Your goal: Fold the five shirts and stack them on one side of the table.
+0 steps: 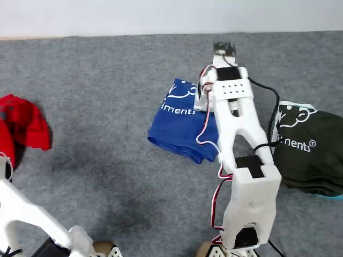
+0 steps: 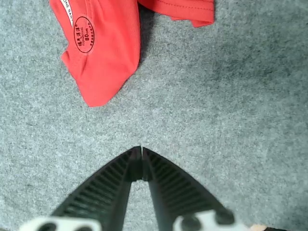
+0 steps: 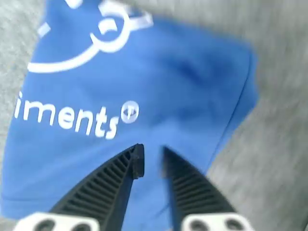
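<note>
Wide bare table [image 1: 102, 96] strip btwn red shirt [image 1: 24, 126] & blue shirt [image 1: 179, 126]. Right arm [image 1: 238, 139] fills gap btwn blue shirt & dark shirt stack [image 1: 313, 155].

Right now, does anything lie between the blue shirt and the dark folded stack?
Nothing visible does: bare table separates the blue shirt from the dark stack. Only the right arm extends above that gap.

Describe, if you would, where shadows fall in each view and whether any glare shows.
High view: even light, no glare, with a soft shadow on the table below the blue shirt. Left wrist view: a narrow dark shadow along the edge of the red shirt. Right wrist view: faint shade in the blue shirt's creases, no glare.
</note>
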Tool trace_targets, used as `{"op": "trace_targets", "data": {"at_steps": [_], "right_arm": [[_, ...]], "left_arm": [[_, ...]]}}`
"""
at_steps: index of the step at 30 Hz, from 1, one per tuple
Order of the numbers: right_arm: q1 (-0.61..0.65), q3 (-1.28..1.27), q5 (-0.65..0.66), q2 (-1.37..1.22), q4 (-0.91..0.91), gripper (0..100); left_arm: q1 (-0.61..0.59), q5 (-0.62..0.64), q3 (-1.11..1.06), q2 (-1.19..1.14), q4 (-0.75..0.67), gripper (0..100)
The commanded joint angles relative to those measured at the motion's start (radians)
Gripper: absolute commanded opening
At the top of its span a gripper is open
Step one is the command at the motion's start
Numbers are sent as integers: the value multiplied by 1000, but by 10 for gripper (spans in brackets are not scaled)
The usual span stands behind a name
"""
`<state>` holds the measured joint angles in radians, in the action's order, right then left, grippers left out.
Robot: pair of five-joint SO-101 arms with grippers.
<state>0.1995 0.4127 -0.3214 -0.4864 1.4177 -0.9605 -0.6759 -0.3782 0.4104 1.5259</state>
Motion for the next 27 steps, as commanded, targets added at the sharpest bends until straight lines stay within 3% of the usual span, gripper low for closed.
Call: {"op": "trace_targets", "data": {"at_steps": [1,5,12,21,27], "right_arm": [[19,31,-247,41,44,295],[21,31,-293,-19,-39,460],[21,31,-293,-150,-206,429],[62,52,-293,-323,-274,336],[59,173,-281,-374,-102,97]], "left_arm": [[-2,2,5,34,8,11],[0,2,5,34,8,11],[0,2,5,34,8,11],[0,2,4,34,14,11],[0,2,4,29,21,11]]}}
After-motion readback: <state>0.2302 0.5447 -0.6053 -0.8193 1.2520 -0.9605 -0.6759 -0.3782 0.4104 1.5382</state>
